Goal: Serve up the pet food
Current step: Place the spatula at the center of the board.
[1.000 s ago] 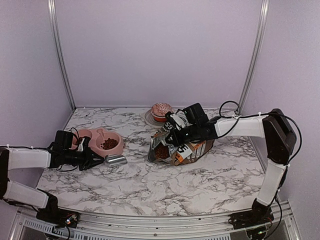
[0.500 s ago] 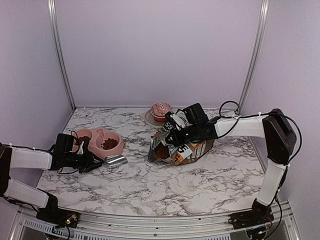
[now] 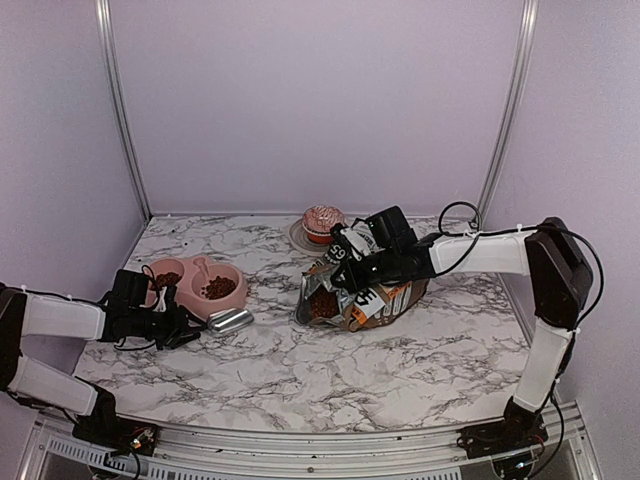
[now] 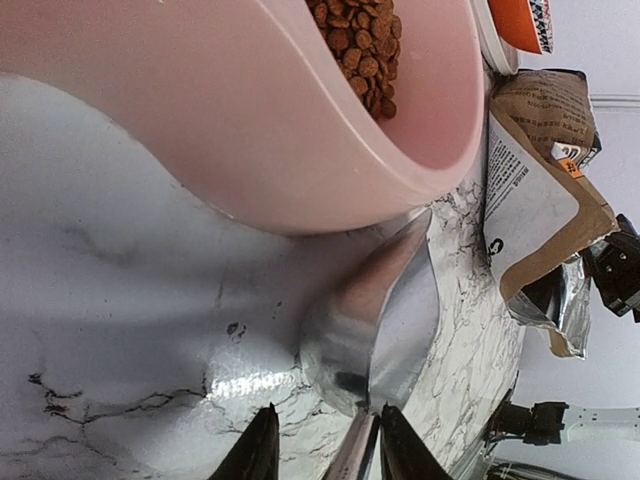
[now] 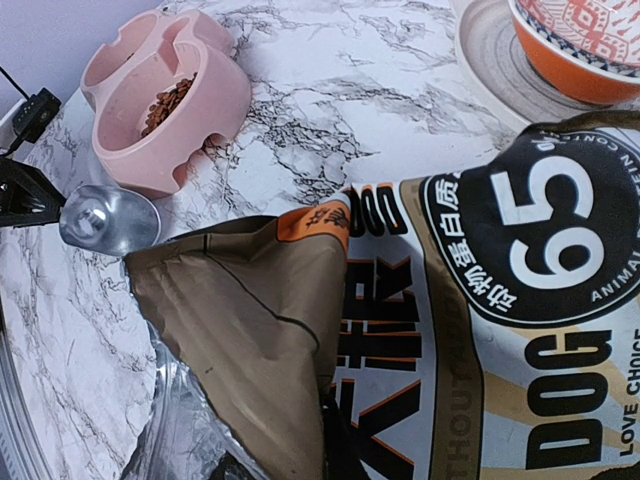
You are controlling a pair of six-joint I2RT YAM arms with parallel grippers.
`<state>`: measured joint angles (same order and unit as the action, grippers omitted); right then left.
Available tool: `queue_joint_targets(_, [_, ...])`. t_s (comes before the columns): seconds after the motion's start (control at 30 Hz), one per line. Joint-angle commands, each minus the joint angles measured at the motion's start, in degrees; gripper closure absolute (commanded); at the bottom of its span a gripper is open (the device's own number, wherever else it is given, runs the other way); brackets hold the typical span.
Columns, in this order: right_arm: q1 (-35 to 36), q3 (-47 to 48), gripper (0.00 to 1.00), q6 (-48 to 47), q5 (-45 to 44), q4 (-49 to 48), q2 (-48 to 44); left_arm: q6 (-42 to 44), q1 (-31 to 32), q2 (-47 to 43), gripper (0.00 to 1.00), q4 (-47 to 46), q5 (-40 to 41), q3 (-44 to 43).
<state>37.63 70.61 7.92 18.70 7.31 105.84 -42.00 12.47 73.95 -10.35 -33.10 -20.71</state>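
Observation:
Pet food kibble fills both cups of a pink double bowl at the left; it also shows in the left wrist view and the right wrist view. More kibble sits in the mouth of the printed bag. A metal scoop lies on the table beside the bowl, and I see no kibble in it. My left gripper is open, with the scoop handle between its fingers. My right gripper is shut on the bag's top fold.
An orange bowl with a red-and-white pattern stands on a small plate behind the bag. The walls of the enclosure close in the back and both sides. The marble table stretches toward the front edge.
My left gripper has come down a little and opened wider. The scoop stays on the table. The right arm and bag have not moved.

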Motion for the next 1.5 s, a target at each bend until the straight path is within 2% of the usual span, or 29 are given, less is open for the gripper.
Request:
queue_joint_targets(0.0, [-0.5, 0.2, 1.00, -0.7, -2.7, 0.0, -2.2, 0.7, 0.2, -0.3, 0.63, 2.3, 1.5, 0.7])
queue_joint_targets(0.83, [-0.4, 0.2, 1.00, -0.8, -2.7, 0.1, -2.5, 1.2, 0.2, -5.5, 0.40, 10.1, 5.2, -0.5])
queue_joint_targets(1.2, [-0.4, 0.1, 1.00, -0.7, -2.7, 0.0, -2.4, 1.5, 0.1, -9.0, 0.24, 18.0, 12.0, -1.8])
queue_joint_targets(1.47, [-0.4, 0.1, 1.00, -0.8, -2.8, 0.0, -2.3, 2.3, 0.2, -9.4, 0.18, 23.4, 17.0, -4.3])
